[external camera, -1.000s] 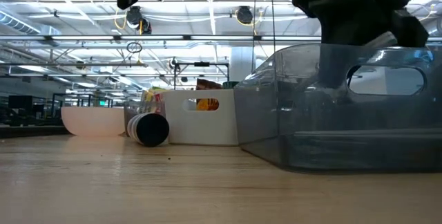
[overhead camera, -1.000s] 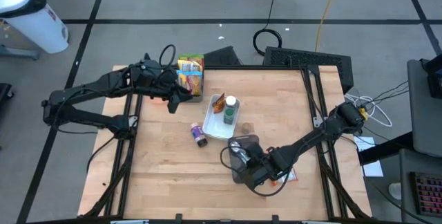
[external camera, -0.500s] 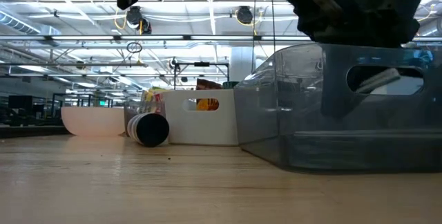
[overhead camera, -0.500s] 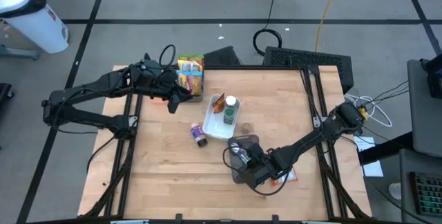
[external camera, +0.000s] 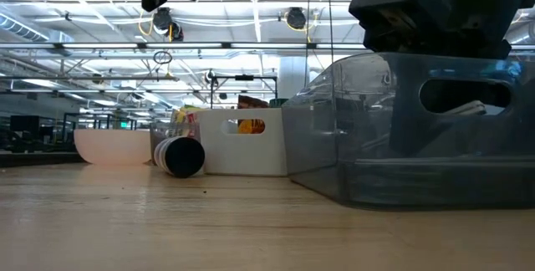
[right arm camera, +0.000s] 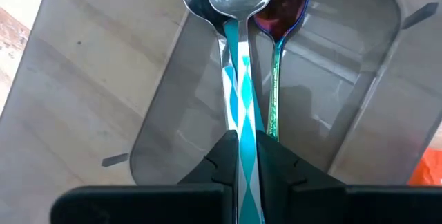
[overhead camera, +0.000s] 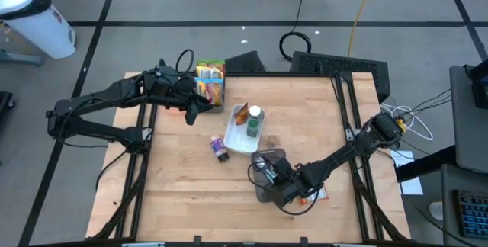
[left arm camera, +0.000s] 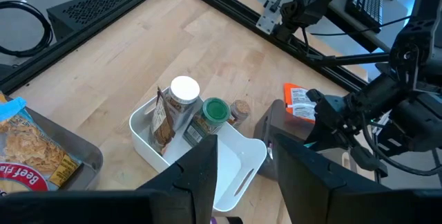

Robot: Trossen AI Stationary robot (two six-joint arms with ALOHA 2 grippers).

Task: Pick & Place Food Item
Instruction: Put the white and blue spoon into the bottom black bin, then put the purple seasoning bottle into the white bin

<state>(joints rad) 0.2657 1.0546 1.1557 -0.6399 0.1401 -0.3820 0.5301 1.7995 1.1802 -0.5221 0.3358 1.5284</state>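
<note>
You are losing the lower handle of the teal-patterned spoon [right arm camera: 239, 113] behind the right gripper's fingers [right arm camera: 222, 160], and the purple spoon [right arm camera: 280, 16] beside it is running off the frame's top edge. In the low view, the clear bin [external camera: 418, 129] is being cut off by the right edge and its cloudy wall is blurring what sits inside. In the left wrist view, the beef snack bag [left arm camera: 31, 155] is being clipped by the frame's edge, and the labels on the jars in the white bin [left arm camera: 228, 162] are reading too small for you to make out.
</note>
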